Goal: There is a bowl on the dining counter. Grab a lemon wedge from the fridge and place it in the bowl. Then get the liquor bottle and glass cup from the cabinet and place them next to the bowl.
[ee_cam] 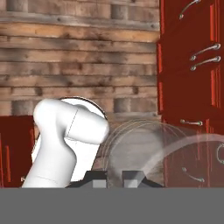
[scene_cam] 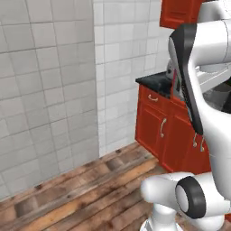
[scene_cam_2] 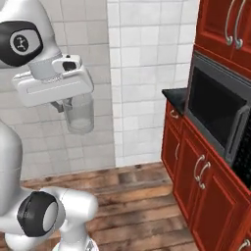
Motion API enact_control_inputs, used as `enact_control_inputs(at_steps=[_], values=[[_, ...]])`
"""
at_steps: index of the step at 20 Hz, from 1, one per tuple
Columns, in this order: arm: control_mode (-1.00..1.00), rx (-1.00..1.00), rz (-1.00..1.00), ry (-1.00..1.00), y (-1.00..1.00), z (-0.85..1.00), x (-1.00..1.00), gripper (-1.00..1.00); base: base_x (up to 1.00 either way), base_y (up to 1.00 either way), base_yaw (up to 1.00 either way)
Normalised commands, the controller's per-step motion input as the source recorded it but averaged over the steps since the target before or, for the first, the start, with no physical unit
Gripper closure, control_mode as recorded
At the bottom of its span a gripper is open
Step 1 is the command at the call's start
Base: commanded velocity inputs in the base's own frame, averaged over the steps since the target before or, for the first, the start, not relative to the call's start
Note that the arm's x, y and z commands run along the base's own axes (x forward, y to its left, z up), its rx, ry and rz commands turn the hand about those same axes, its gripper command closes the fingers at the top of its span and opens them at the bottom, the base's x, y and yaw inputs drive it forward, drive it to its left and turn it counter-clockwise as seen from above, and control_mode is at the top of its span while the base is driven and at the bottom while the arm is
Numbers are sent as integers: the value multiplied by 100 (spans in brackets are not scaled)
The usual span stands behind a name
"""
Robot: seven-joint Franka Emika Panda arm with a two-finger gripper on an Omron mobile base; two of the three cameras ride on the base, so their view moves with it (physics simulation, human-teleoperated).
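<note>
The gripper is hanging at about ten o'clock in the right base view, high above the wooden floor, and its jaws are closing tight on the glass cup; the cup is dangling upright below the hand, mouth up, with one wall pinched between the fingers near the rim, touching nothing else. In the hand view the glass cup is sitting at about five o'clock, its clear round body looking down toward the floor planks, with red base cabinets running along the three o'clock side. In the left base view the arm is blocking the hand, and the wall-side counter is lying at about two o'clock, well apart from the cup; a microwave is standing at three o'clock in the right base view.

The cup is looking light, stiff and thin-walled, so it is likely calling for little force; glass against hard fingers is probably slippery, and a rim pinch is leaving the body free to swing or slip if the arm is swinging sharply. It is also reading as breakable, being carried over bare floor. A hold over the rim, one finger inside and one outside, is seeming the sensible place, and that is what the pictures are showing; setting it down gently and upright by the bowl is probably mattering most.
</note>
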Motion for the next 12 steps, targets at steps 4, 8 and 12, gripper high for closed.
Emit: enact_control_inputs(at_steps=[4,8,12], values=[[100,0,0,0,0,0,0,100,34,44,80],[100,0,0,0,0,0,0,100,52,31,79],[100,0,0,0,0,0,0,100,91,4,72]])
